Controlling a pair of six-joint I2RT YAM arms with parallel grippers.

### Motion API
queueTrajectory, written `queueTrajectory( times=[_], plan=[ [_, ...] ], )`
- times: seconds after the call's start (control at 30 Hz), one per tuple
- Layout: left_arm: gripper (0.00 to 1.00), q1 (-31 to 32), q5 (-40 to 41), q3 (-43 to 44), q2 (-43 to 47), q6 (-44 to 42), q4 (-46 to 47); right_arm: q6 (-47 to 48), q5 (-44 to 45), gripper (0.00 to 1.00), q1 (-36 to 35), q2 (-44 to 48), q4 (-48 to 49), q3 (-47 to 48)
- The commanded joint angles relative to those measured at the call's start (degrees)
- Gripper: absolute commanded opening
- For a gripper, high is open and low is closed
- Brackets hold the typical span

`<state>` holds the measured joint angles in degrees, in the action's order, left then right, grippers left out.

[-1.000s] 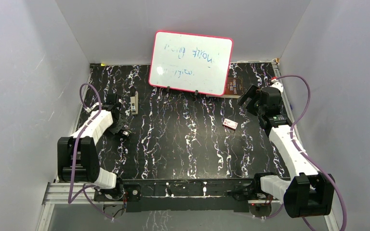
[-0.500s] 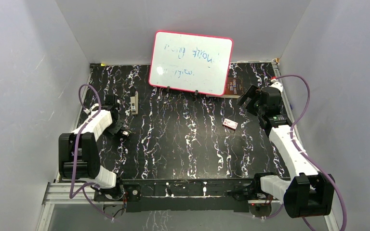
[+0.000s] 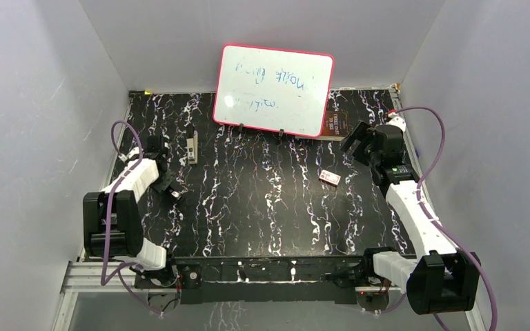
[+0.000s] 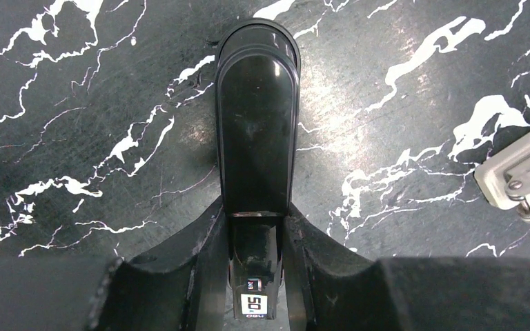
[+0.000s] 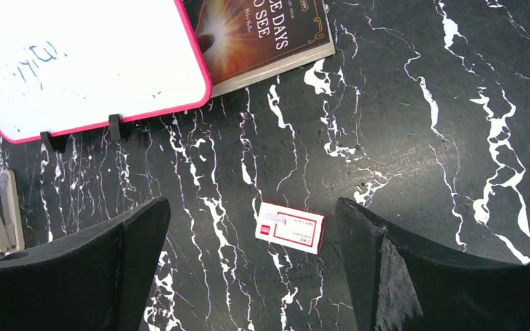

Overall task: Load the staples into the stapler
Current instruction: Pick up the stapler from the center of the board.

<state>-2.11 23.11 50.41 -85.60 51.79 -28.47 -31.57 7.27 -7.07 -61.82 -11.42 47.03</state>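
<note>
- The desk (image 3: pixel 269 207) is a black slab veined with white, walled in by pale panels on three sides.
- A whiteboard (image 3: pixel 274 89) with a pink-red frame stands on small black feet at the middle of the far edge. Faint blue scribbles cover it.
- A book (image 5: pixel 262 34) with a dark cover and a glowing burst lies flat at the far right, its left part tucked under the whiteboard.
- The right gripper (image 5: pixel 252 207) hangs over the right half of the desk, released, its fingers spread wide and holding nothing.
- The left gripper (image 4: pixel 255 227) is low on the left side of the desk. Its fingers (image 4: pixel 207 241) are clenched against both sides of the stapler's rear end, grasping it.
- The stapler (image 4: pixel 257 124), slim and glossy black, lies flat on the desk with its top half down. Its rounded nose points away from the left wrist camera.
- A second, grey stapler (image 3: pixel 192 147) lies on the desk near the stapler on the far side, apart from it. In the left wrist view only its corner shows at the right edge.
- A small white box (image 5: pixel 291 227) with a red label lies flat on the desk right of centre, below the right gripper and touching neither finger.
</note>
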Motion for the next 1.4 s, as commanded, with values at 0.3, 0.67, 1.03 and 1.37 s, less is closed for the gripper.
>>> queueTrajectory(
  times=[0.3,0.67,1.03,1.37],
  plan=[
    [0.0,-0.6,-3.7,2.3,21.2,-12.9,1.7,0.3,-1.4,0.98,0.4,3.8,3.6,-1.6],
    [0.0,1.7,-20.8,5.4,28.2,-29.1,10.0,2.3,-5.4,0.98,0.4,3.9,5.5,-4.0],
    [0.0,26.7,-26.8,6.3,23.5,-39.8,18.8,5.3,-19.4,0.98,0.4,7.3,13.0,-6.9],
    [0.0,38.8,-38.0,0.3,18.1,-47.3,37.3,2.8,-26.6,0.98,0.4,6.8,18.1,-7.6]
  ],
)
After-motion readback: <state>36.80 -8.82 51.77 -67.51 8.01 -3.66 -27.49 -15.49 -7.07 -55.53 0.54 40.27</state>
